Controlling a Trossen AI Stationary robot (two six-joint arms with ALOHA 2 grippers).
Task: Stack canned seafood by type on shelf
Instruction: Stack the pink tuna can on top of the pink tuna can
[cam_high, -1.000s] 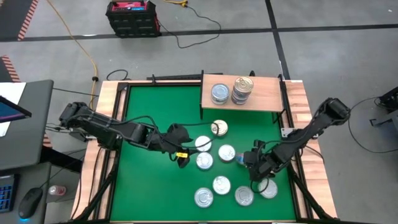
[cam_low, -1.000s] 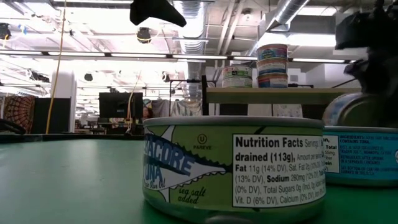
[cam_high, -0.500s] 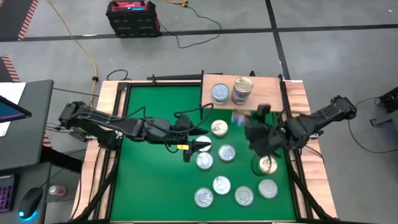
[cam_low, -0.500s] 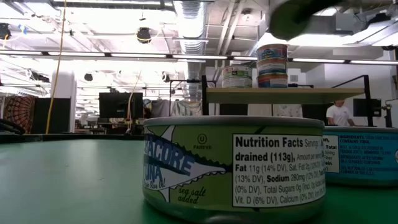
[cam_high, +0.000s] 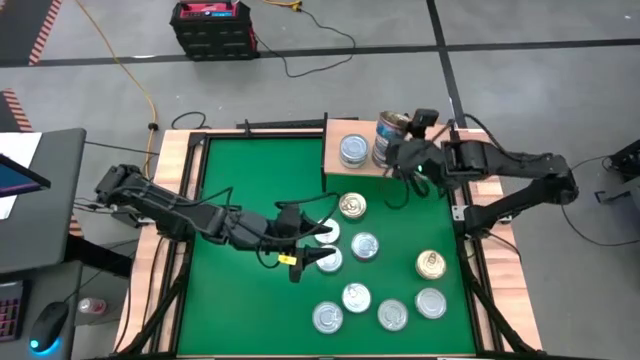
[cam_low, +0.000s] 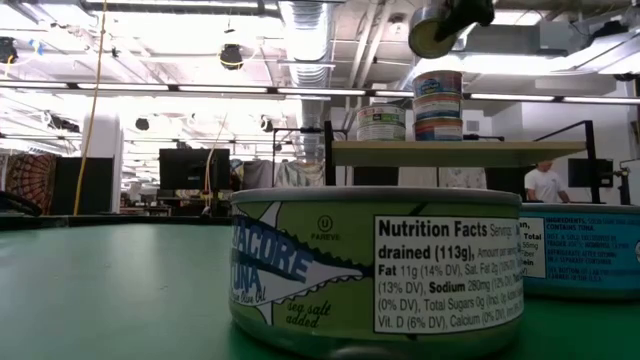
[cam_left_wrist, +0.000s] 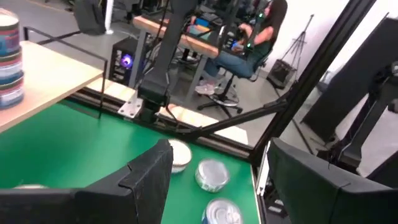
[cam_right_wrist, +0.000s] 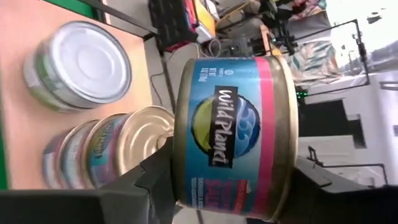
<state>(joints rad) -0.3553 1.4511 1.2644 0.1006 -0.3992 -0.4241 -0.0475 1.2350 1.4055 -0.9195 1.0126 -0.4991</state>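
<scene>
Several flat round tins lie on the green table, such as a gold-lidded tin (cam_high: 352, 206) and a silver one (cam_high: 357, 297). The light-wood shelf (cam_high: 430, 155) at the far edge carries a single silver tin (cam_right_wrist: 78, 65) and a short stack (cam_low: 438, 105) with a gold lid (cam_right_wrist: 143, 134). My right gripper (cam_high: 402, 150) is above that stack, shut on a blue-and-pink tin (cam_low: 438, 28). My left gripper (cam_left_wrist: 217, 168) is open, high over the tins at mid-table (cam_high: 328, 260). My right gripper pinches the blue-and-pink tin by its flat top and bottom, one finger (cam_right_wrist: 155, 180) on each. The tin is lifted clear and tilted, just above the stack on the shelf.
More tins sit toward the near right, among them a gold one (cam_high: 431, 264) and silver ones (cam_high: 392, 315) (cam_high: 327, 318). The table's left half (cam_high: 230, 300) is bare green. A tin (cam_low: 375, 265) stands close before the low camera. A person (cam_left_wrist: 255, 31) sits beyond the table.
My right gripper has lifted the blue-and-pink tin from the near right of the table and carried it up and toward the far edge, to above the shelf's stack; a gold tin it had covered now shows. My left gripper has moved a little toward the right.
</scene>
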